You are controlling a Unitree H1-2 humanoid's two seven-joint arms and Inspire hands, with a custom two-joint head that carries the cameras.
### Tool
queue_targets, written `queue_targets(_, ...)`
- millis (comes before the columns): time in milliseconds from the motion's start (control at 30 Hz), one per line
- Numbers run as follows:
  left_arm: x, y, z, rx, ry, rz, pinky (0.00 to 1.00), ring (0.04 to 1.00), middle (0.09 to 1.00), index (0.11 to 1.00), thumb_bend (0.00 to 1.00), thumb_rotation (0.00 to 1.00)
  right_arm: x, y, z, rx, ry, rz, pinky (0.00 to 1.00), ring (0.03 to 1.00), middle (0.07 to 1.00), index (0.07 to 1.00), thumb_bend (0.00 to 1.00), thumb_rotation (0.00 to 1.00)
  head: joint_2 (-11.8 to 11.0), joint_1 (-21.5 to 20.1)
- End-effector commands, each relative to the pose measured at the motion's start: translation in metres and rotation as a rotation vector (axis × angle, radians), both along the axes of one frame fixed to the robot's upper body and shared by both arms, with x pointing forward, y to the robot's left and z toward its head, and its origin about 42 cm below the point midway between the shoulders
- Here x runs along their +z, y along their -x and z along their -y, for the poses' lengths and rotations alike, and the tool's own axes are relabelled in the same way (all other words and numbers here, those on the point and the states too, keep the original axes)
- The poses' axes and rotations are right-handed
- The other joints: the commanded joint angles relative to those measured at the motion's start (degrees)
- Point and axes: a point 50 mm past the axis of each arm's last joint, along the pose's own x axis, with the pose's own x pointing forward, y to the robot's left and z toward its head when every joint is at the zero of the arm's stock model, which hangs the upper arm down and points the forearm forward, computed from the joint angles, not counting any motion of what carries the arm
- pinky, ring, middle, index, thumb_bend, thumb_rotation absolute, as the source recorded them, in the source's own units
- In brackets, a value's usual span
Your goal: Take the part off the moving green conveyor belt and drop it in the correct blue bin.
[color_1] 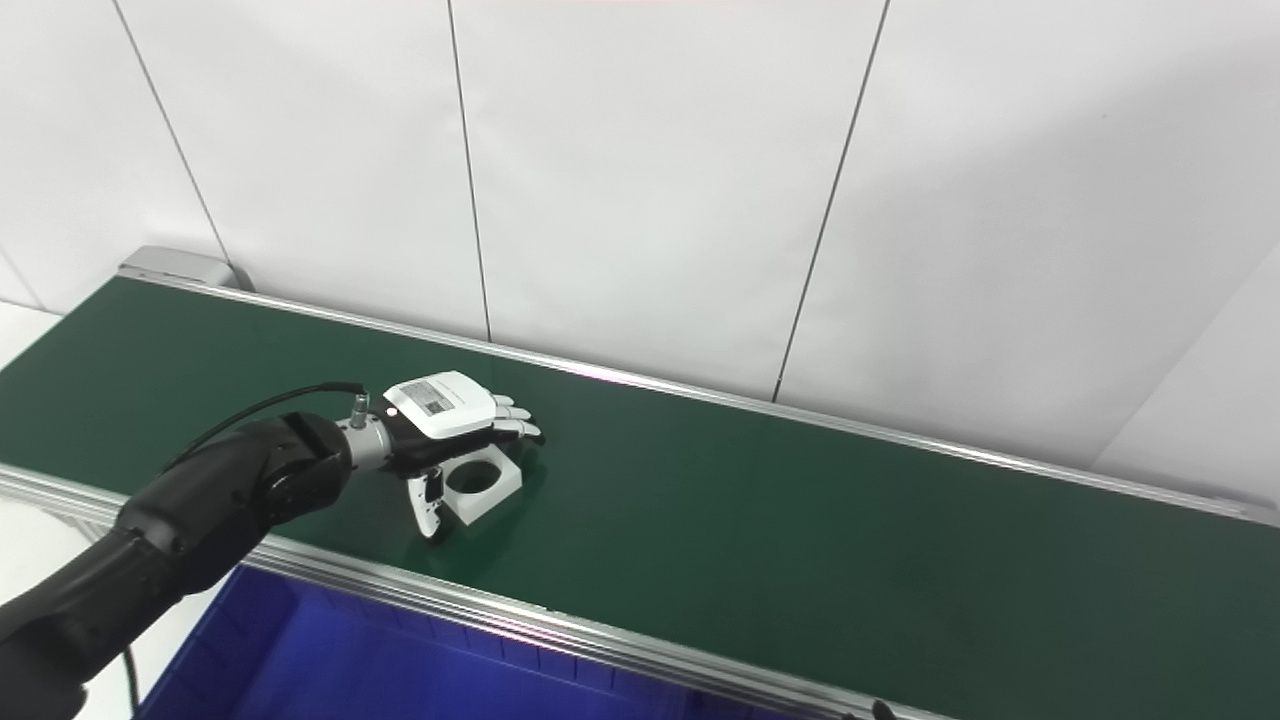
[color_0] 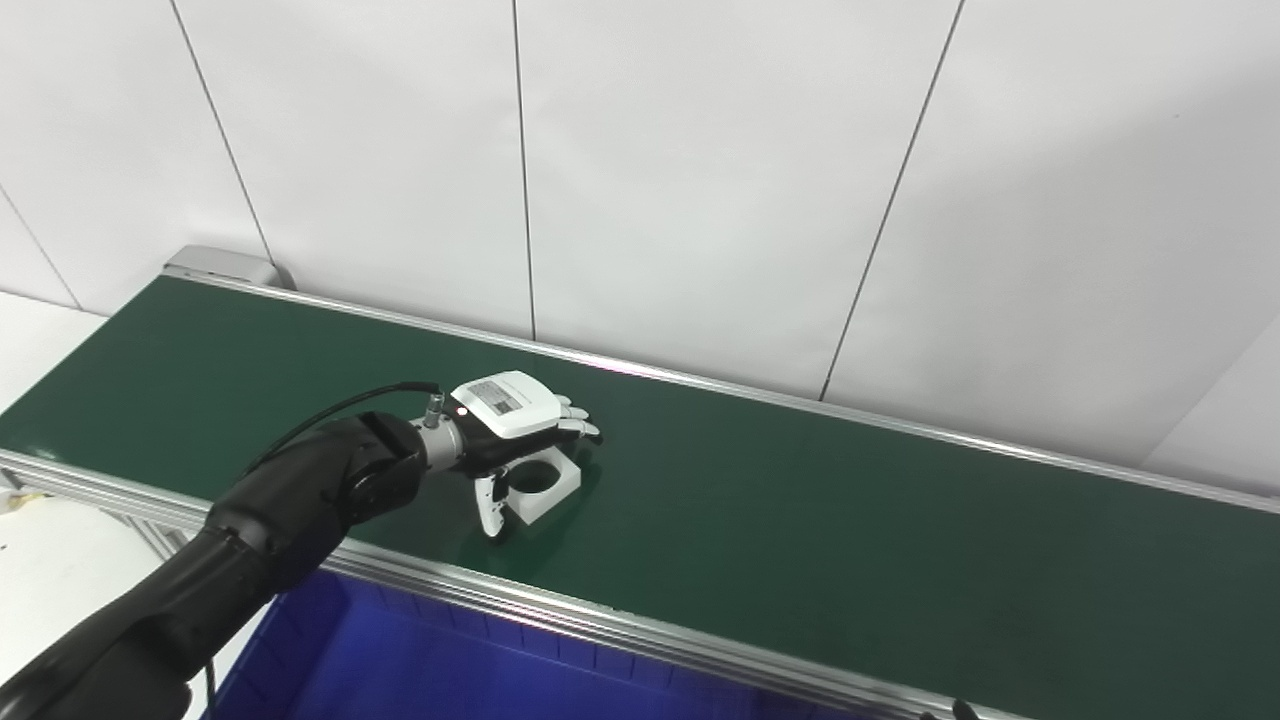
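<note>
A white block-shaped part with a round hole (color_0: 547, 484) lies on the green conveyor belt (color_0: 850, 520), left of centre. My left hand (color_0: 510, 425) reaches over it from the left with the palm down. The fingers (color_0: 578, 420) stretch past the part's far side and the thumb (color_0: 491, 508) hangs down at its near left corner. The hand straddles the part and has not closed on it; the part rests on the belt. A blue bin (color_0: 420, 670) sits below the belt's near rail. Only a small dark tip (color_0: 962, 710) at the bottom edge may belong to my right hand.
The belt runs from upper left to lower right between two aluminium rails (color_0: 600, 625), with a white panelled wall (color_0: 700, 180) behind it. A white surface (color_0: 40, 540) lies at the left beside the belt. The right stretch of the belt carries nothing.
</note>
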Motion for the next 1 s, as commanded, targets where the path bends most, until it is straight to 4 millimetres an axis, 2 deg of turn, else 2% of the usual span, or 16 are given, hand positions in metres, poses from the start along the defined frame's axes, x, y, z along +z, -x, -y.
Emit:
queue_targets(0, 0.023, -0.017, 0.001, 0.016, 0.014, 0.091, 0.91, 0.930, 0.933, 0.897, 0.74, 0.00, 0.011, 0.001, 0.000, -0.007, -0.024, 0.081, 0.91, 0.870, 0.883, 0.963, 0.65, 0.48, 0.10, -0.01)
queue_targets(167, 0.009, -0.020, 0.009, 0.021, 0.083, 0.112, 0.82, 0.853, 0.871, 0.846, 0.65, 0.00, 0.012, 0.002, 0.000, -0.011, -0.021, 0.083, 0.90, 0.869, 0.880, 0.962, 0.65, 0.49, 0.36, -0.21)
queue_targets(200, 0.007, -0.020, 0.010, 0.031, 0.107, 0.109, 0.72, 0.761, 0.816, 0.796, 0.63, 0.00, 0.012, 0.002, 0.000, -0.011, -0.022, 0.083, 0.90, 0.870, 0.883, 0.962, 0.65, 0.50, 0.36, -0.21)
queue_targets(233, 0.005, -0.021, 0.013, 0.039, 0.134, 0.107, 0.69, 0.730, 0.797, 0.779, 0.62, 0.00, 0.012, 0.002, 0.000, -0.012, -0.020, 0.084, 0.90, 0.870, 0.883, 0.962, 0.65, 0.50, 0.38, -0.17)
queue_targets(267, 0.004, -0.022, 0.014, 0.044, 0.152, 0.107, 0.55, 0.517, 0.600, 0.667, 0.53, 0.00, 0.012, 0.002, 0.000, -0.013, -0.019, 0.085, 0.90, 0.868, 0.882, 0.962, 0.66, 0.51, 0.38, -0.17)
queue_targets(300, 0.004, -0.022, 0.018, 0.053, 0.150, 0.098, 0.54, 0.502, 0.586, 0.659, 0.52, 0.00, 0.012, 0.002, 0.000, -0.013, -0.018, 0.085, 0.90, 0.868, 0.882, 0.962, 0.66, 0.51, 0.41, -0.05)
queue_targets(367, 0.005, -0.023, 0.022, 0.065, 0.144, 0.082, 0.43, 0.441, 0.517, 0.561, 0.51, 0.00, 0.012, 0.002, -0.001, -0.015, -0.019, 0.086, 0.90, 0.868, 0.882, 0.961, 0.65, 0.51, 0.43, -0.05)
queue_targets(433, 0.006, -0.022, 0.024, 0.079, 0.148, 0.061, 0.37, 0.407, 0.491, 0.537, 0.50, 0.00, 0.013, 0.002, -0.001, -0.017, -0.017, 0.089, 0.90, 0.867, 0.881, 0.961, 0.64, 0.50, 0.50, -0.21)
queue_targets(500, 0.006, -0.022, 0.024, 0.095, 0.158, 0.043, 0.35, 0.395, 0.481, 0.536, 0.50, 0.00, 0.012, 0.001, -0.002, -0.019, -0.021, 0.088, 0.90, 0.861, 0.876, 0.958, 0.65, 0.50, 0.54, -0.27)
queue_targets(700, 0.004, -0.021, 0.023, 0.116, 0.160, -0.019, 0.41, 0.422, 0.513, 0.504, 0.50, 0.00, 0.012, 0.000, -0.003, -0.015, -0.030, 0.086, 0.90, 0.864, 0.878, 0.956, 0.64, 0.50, 0.37, -0.48)
queue_targets(767, 0.006, -0.020, 0.021, 0.103, 0.165, -0.022, 0.40, 0.416, 0.504, 0.513, 0.50, 0.00, 0.011, 0.000, -0.003, -0.017, -0.033, 0.084, 0.90, 0.865, 0.878, 0.955, 0.65, 0.50, 0.37, -0.80)
queue_targets(900, 0.012, -0.017, 0.016, 0.085, 0.204, -0.009, 0.39, 0.410, 0.499, 0.517, 0.50, 0.00, 0.012, 0.000, -0.005, -0.015, -0.023, 0.090, 0.90, 0.866, 0.878, 0.958, 0.64, 0.51, 0.53, -1.67)
queue_targets(967, 0.020, -0.012, 0.011, 0.078, 0.262, 0.021, 0.39, 0.413, 0.500, 0.512, 0.50, 0.00, 0.012, 0.001, -0.007, -0.016, -0.023, 0.092, 0.90, 0.865, 0.877, 0.960, 0.65, 0.51, 1.12, -3.40)
